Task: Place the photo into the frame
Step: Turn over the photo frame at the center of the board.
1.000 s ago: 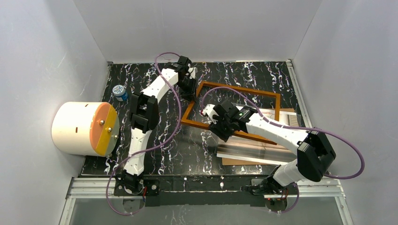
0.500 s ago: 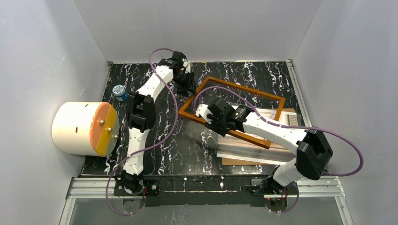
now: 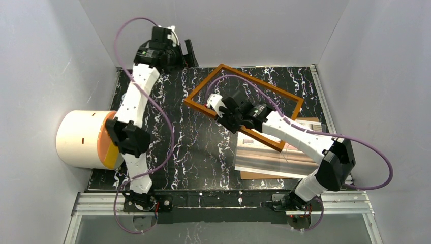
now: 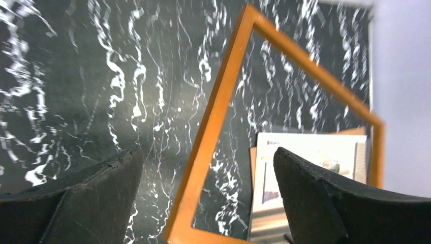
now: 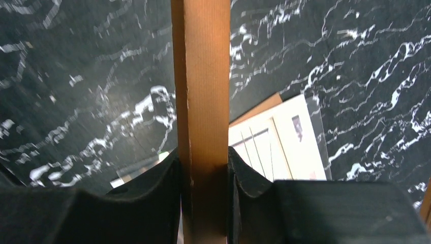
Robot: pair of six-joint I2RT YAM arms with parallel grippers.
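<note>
The thin orange-brown frame (image 3: 262, 85) is lifted off the table and tilted. My right gripper (image 3: 229, 121) is shut on its near long bar; the right wrist view shows both fingers pressed on the wooden bar (image 5: 203, 127). The photo (image 3: 262, 152) lies flat on the table at the right, below the frame. It also shows in the left wrist view (image 4: 310, 157) and the right wrist view (image 5: 277, 147). My left gripper (image 3: 189, 51) is open and empty, raised near the back wall, looking down on the frame (image 4: 218, 117).
A brown backing board (image 3: 264, 175) lies under the photo and sticks out at its near edge. A white cylinder with an orange face (image 3: 84, 140) stands at the left edge. White walls close in the marbled black table (image 3: 203, 152) on three sides.
My right gripper has lifted the frame and swung it left and toward the back. My left gripper has left the frame's left corner and risen toward the back wall.
</note>
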